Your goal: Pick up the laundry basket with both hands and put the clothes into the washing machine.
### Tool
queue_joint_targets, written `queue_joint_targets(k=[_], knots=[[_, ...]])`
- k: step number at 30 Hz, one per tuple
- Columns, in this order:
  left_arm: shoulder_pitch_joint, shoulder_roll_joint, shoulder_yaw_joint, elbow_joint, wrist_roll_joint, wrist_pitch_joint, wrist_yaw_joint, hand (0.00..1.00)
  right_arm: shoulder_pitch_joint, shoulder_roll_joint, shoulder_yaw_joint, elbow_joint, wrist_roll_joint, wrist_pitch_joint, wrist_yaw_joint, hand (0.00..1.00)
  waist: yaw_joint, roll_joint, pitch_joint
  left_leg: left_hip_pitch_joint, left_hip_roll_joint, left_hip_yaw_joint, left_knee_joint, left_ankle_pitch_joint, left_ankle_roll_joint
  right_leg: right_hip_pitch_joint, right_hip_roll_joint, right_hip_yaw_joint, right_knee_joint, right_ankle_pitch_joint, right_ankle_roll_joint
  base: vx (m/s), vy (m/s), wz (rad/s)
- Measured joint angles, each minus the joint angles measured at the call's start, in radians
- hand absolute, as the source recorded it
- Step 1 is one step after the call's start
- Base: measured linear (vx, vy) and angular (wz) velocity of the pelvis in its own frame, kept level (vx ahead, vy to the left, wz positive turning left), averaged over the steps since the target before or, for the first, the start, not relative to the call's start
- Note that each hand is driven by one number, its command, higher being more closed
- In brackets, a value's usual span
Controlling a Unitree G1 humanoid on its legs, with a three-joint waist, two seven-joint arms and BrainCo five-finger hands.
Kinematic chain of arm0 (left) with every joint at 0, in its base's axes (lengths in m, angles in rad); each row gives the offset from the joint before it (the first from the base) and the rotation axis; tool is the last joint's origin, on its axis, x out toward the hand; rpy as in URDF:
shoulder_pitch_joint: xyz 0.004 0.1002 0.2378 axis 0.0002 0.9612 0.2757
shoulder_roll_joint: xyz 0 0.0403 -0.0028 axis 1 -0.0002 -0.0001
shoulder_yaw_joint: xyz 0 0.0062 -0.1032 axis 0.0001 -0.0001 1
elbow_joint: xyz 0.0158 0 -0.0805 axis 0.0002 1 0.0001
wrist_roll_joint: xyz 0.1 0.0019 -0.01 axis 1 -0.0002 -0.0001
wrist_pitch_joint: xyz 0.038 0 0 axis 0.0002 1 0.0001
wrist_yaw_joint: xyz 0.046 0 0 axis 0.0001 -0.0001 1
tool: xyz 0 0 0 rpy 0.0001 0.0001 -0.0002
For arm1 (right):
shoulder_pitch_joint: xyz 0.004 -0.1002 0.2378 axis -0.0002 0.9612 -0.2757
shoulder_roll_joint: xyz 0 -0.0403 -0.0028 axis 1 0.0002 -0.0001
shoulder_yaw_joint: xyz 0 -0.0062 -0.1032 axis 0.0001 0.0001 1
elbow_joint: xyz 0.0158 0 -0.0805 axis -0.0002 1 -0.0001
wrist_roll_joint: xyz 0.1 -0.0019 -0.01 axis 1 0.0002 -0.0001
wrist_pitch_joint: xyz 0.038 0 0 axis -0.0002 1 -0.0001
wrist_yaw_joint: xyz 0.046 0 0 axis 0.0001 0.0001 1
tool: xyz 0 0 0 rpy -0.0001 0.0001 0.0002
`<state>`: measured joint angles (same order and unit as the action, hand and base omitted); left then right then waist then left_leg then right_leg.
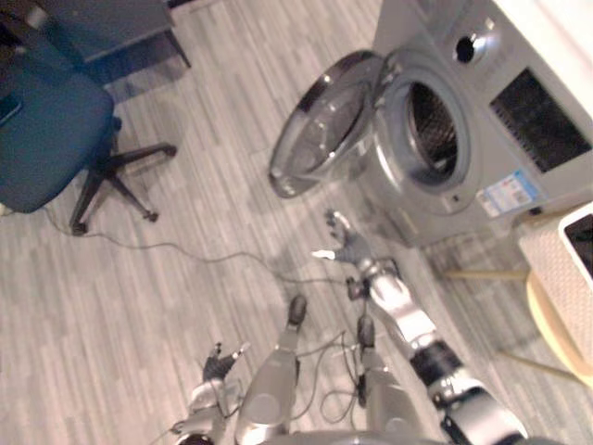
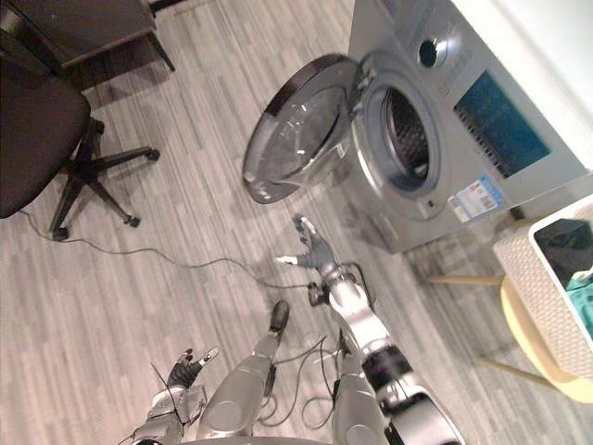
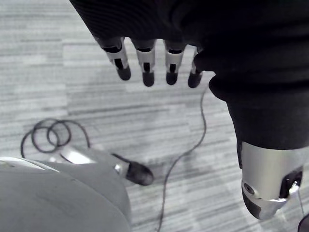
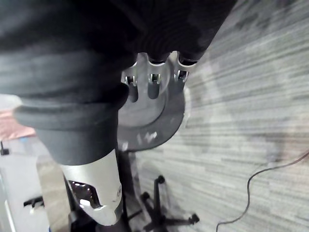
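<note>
Right robot hand and left robot hand are held relaxed, empty. One open washing machine is seen beyond the right, one laundry basket farther right.

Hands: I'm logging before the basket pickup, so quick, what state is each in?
Left hand: open, holding nothing.
Right hand: open, holding nothing.

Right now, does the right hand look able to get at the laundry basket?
Probably not yet. The right hand, open, hangs out front near the washing machine's open door, while the laundry basket sits on a stool off to the right. Nothing blocks the way; the arm likely has to swing over.
</note>
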<state>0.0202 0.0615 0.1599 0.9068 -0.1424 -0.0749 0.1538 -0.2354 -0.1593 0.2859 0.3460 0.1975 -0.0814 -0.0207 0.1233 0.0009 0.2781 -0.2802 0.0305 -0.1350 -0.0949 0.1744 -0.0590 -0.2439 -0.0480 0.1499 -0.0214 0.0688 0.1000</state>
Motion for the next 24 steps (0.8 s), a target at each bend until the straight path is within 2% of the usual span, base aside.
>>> queue_joint_targets(k=[4,7,11,13,15,17,19,22,24], knots=[[-0.003,0.002,0.006,0.01,0.03,0.015,0.0,0.0,0.189,-0.007,-0.145,-0.018,-0.001,-0.002,0.006,0.0,-0.009,-0.032,-0.053,0.001,0.001,0.026,-0.001,-0.012,0.004,-0.004,-0.002,0.022,-0.014,0.0,-0.002,0.0,-0.027,-0.16],[-0.007,0.004,0.006,0.009,0.038,0.015,0.001,0.0,0.268,-0.003,-0.205,-0.016,0.021,-0.002,0.011,0.0,-0.031,-0.033,-0.074,0.0,0.002,0.047,-0.001,-0.013,0.006,-0.009,-0.001,0.047,-0.024,0.0,-0.001,-0.01,-0.039,-0.26],[-0.076,0.031,0.0,0.009,0.04,0.014,0.002,0.0,0.358,0.024,-0.248,0.004,0.05,-0.002,0.025,0.0,-0.055,-0.049,-0.095,-0.006,0.012,0.103,-0.001,-0.015,0.008,-0.033,0.011,0.099,-0.041,0.006,0.002,0.01,-0.06,-0.44],[-0.148,0.075,0.003,0.009,0.032,0.012,0.005,0.0,0.407,0.049,-0.249,0.02,0.07,-0.002,0.03,0.0,-0.059,-0.072,-0.11,-0.02,0.025,0.144,-0.001,-0.017,0.011,-0.061,0.015,0.124,-0.051,0.008,0.001,0.01,-0.094,-0.54],[-0.22,0.113,0.009,0.018,0.013,0.009,0.01,0.0,0.427,0.055,-0.248,0.036,0.08,0.001,0.047,0.0,-0.075,-0.088,-0.115,-0.041,0.033,0.164,-0.001,-0.017,0.011,-0.091,0.025,0.134,-0.052,0.013,0.002,0.01,-0.084,-0.38],[-0.288,0.163,0.011,0.05,-0.054,0.002,0.015,0.0,0.432,0.056,-0.245,0.04,0.088,0.003,0.059,0.0,-0.099,-0.109,-0.121,-0.059,0.038,0.179,-0.005,-0.016,0.01,-0.121,0.028,0.163,-0.049,0.027,-0.007,0.0,-0.065,-0.36],[-0.389,0.223,0.036,0.094,-0.167,-0.001,0.02,0.0,0.437,0.054,-0.247,0.041,0.102,0.003,0.075,0.0,-0.12,-0.139,-0.117,-0.073,0.048,0.215,-0.006,-0.016,0.01,-0.152,0.034,0.185,-0.05,0.035,-0.002,0.01,-0.068,-0.47],[-0.509,0.297,0.049,0.146,-0.237,-0.003,0.022,0.0,0.438,0.056,-0.247,0.04,0.13,0.002,0.085,0.0,-0.151,-0.165,-0.108,-0.091,0.057,0.234,-0.007,-0.014,0.006,-0.18,0.043,0.203,-0.049,0.041,0.001,0.0,-0.048,-0.26],[-0.626,0.378,0.05,0.163,-0.301,-0.01,0.025,0.0,0.438,0.058,-0.247,0.04,0.163,-0.003,0.085,0.0,-0.168,-0.203,-0.094,-0.1,0.06,0.258,-0.007,-0.016,-0.001,-0.202,0.047,0.223,-0.051,0.066,0.0,0.01,-0.043,-0.3]])
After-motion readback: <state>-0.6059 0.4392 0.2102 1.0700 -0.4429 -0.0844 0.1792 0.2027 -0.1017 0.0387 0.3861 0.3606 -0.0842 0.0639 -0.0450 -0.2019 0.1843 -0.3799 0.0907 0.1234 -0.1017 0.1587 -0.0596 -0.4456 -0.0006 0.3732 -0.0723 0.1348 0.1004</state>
